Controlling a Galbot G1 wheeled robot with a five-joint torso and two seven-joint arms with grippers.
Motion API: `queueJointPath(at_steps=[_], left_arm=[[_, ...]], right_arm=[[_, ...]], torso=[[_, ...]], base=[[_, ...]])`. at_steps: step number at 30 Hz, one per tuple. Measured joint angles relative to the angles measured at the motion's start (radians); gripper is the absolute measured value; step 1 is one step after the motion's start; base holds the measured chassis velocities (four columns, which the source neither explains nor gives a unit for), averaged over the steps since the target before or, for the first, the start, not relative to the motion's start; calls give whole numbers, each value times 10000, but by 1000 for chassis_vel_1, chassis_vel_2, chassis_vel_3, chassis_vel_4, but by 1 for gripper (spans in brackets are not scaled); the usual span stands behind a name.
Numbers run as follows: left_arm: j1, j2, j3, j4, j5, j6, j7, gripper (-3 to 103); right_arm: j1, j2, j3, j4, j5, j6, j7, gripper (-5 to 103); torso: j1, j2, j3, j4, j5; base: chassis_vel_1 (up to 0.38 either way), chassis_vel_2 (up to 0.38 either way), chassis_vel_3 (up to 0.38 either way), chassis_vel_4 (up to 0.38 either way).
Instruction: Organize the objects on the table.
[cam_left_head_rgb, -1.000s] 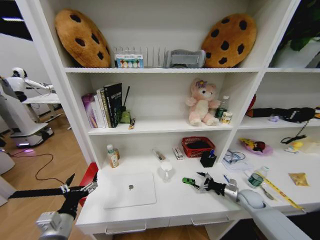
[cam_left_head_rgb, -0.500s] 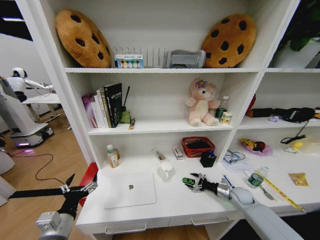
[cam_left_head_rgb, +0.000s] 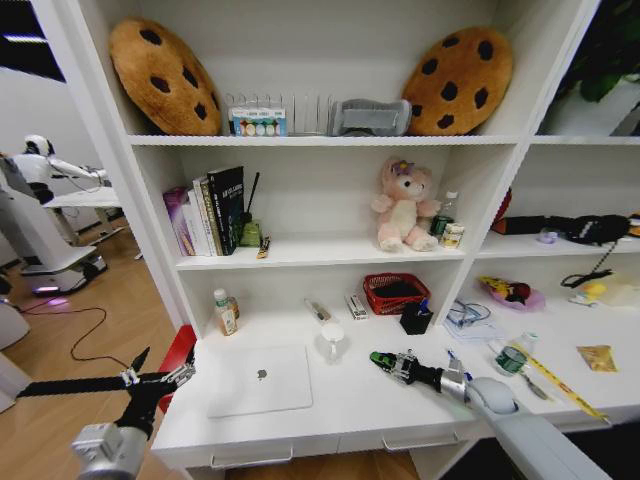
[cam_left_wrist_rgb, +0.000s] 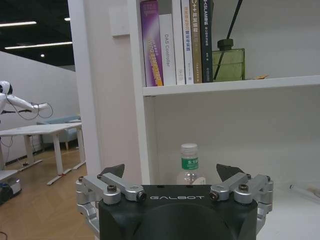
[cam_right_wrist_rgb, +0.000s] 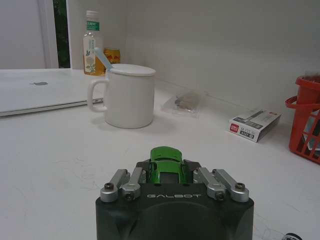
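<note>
Right wrist view: right claw (cam_right_wrist_rgb: 167, 176) now clenched on green toy car (cam_right_wrist_rgb: 167, 161), a second ago merely beside it; car on table (cam_left_head_rgb: 350, 400) near mug (cam_right_wrist_rgb: 125, 95). Grasp made, ready for lifting. Left claw (cam_left_head_rgb: 150, 380) spread, idle off table's left end.

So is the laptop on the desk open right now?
No, the silver laptop lies flat with its lid shut on the white desk, its logo facing up in the head view.

Two cookie cushions (cam_left_head_rgb: 165, 76) sit at ten and two o'clock on the top shelf. A pink plush bear (cam_left_head_rgb: 404, 206) stands right of centre, books (cam_left_head_rgb: 212, 209) at nine o'clock, a red basket (cam_left_head_rgb: 396, 292) below (contents unclear), beside a white mug (cam_right_wrist_rgb: 125, 96).
</note>
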Motion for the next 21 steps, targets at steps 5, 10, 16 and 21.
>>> queueJointPath(at_steps=[5, 10, 16, 21], left_arm=[[0, 0, 0, 0, 0, 0, 0, 100], [0, 0, 0, 0, 0, 0, 0, 100], [0, 1, 0, 0, 0, 0, 0, 100], [0, 0, 0, 0, 0, 1, -1, 100]], right_arm=[[-122, -102, 201, 288, 144, -8, -4, 35], [-278, -616, 813, 1164, 651, -123, 9, 35], [-37, -1821, 1453, 2411, 1895, -366, 147, 35], [855, -3011, 1495, 3616, 3745, -1018, 412, 35]], torso=[[0, 0, 0, 0, 1], [0, 0, 0, 0, 0], [0, 0, 0, -1, 0], [0, 1, 0, 0, -5]], base=[[0, 0, 0, 0], [0, 0, 0, 0], [0, 0, 0, 0], [0, 0, 0, 0]])
